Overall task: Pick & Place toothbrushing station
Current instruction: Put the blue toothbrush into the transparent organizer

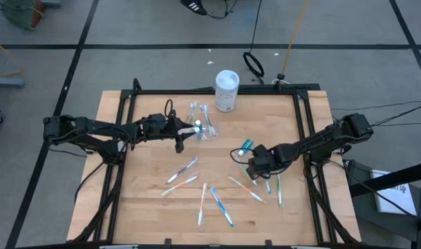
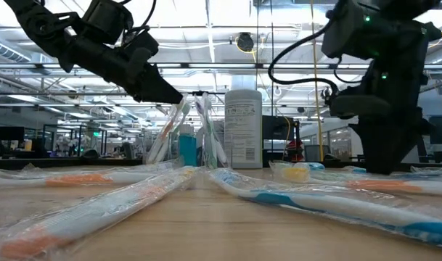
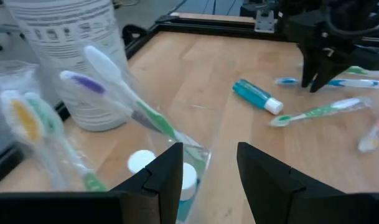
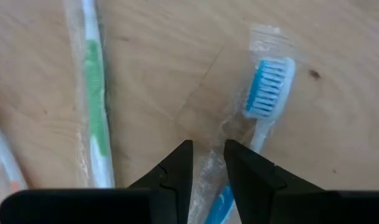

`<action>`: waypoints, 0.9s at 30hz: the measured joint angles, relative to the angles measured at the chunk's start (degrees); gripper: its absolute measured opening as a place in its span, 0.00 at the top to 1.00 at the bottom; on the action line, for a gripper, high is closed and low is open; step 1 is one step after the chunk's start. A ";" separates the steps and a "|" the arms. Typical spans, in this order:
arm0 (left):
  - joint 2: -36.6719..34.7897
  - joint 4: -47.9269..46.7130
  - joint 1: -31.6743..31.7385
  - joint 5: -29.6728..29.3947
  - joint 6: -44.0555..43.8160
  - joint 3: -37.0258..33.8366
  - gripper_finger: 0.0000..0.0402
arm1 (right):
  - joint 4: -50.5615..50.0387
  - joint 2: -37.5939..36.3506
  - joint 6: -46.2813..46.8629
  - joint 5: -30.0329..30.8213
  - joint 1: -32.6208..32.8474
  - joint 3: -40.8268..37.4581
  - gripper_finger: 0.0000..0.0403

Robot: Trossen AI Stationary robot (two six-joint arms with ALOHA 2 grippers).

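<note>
The clear cup (image 1: 206, 131) stands far of the table's middle, with several wrapped toothbrushes (image 3: 124, 93) upright in it and blue toothpaste tubes (image 3: 188, 180) inside. My left gripper (image 1: 195, 130) is open at the cup's left side, its fingers (image 3: 208, 168) over the rim; I cannot tell whether they touch it. My right gripper (image 1: 254, 168) is low at the table's right middle, part open over a wrapped blue toothbrush (image 4: 269, 87). A loose toothpaste tube (image 1: 246, 145) lies just far of it. Several wrapped toothbrushes (image 1: 182, 169) lie flat toward the near edge. My right gripper is not yet closed on the wrapped blue toothbrush at its neck, just below the bristle head (image 4: 221, 134). The fingers come from above, pointing down, across the brush. The toothbrush lies flat on the table.
A tall white cylindrical container (image 1: 227, 90) stands at the far edge, right behind the cup. A green toothbrush (image 4: 96, 87) lies beside the blue one. More toothbrushes (image 1: 220, 206) are scattered at the near middle. A black frame rail (image 1: 303, 131) borders the table.
</note>
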 joint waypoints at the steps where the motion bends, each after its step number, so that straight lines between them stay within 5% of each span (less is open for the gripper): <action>1: 0.00 -0.14 -0.36 0.00 0.00 0.00 0.62 | 0.52 -0.02 -0.45 0.07 0.00 -0.85 0.77; 7: 0.00 -0.09 -2.06 0.10 0.02 0.00 0.62 | 5.58 0.07 -10.87 5.59 0.04 -3.52 0.80; 11: 0.00 -0.09 -2.56 0.14 0.04 0.00 0.62 | 8.43 0.09 -16.86 7.95 -0.34 -3.56 0.90; 14: 0.00 -0.16 -2.89 0.08 0.02 0.00 0.62 | 9.53 0.16 -21.17 8.12 -0.75 -3.61 0.98; 23: 0.00 -1.40 -3.94 -0.06 -0.04 0.00 0.62 | 17.44 -2.35 -32.80 7.26 -0.83 -3.64 1.00; 27: 0.00 -1.38 -4.07 -0.03 0.04 0.00 0.62 | 21.13 -6.49 -44.65 16.23 -1.03 -3.32 1.00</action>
